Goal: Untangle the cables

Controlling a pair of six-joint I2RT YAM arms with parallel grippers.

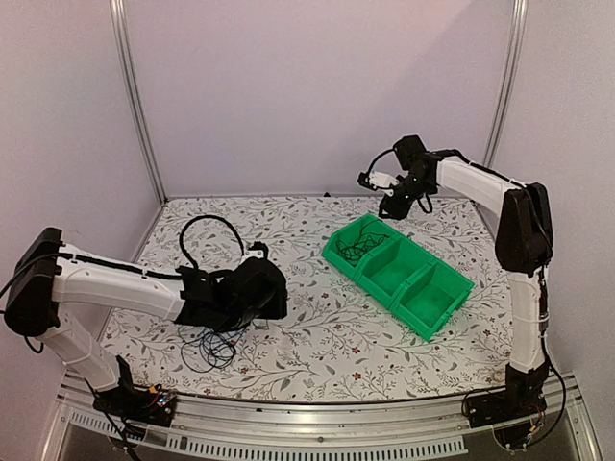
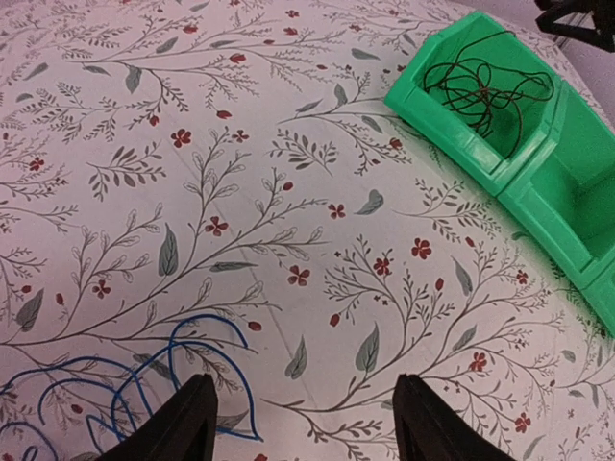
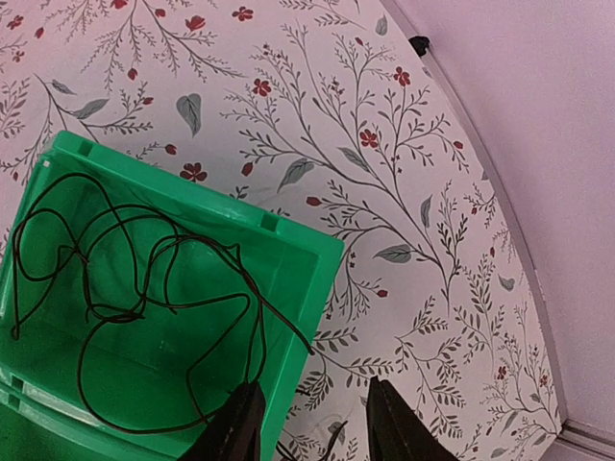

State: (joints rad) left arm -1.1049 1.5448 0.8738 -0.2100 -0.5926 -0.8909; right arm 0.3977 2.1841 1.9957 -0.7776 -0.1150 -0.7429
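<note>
Black cables point(image 3: 130, 313) in green bin point(image 3: 303, 288)

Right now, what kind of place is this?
Probably a robot lab booth: a left arm and a right arm bolted to a flowery table, plain walls, metal posts, and a green bin of tangled cables.

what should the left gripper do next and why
Probably lower the left gripper onto the blue cable loops lying beside it: it hangs open and empty, while one black cable already sits in the green bin.
</note>
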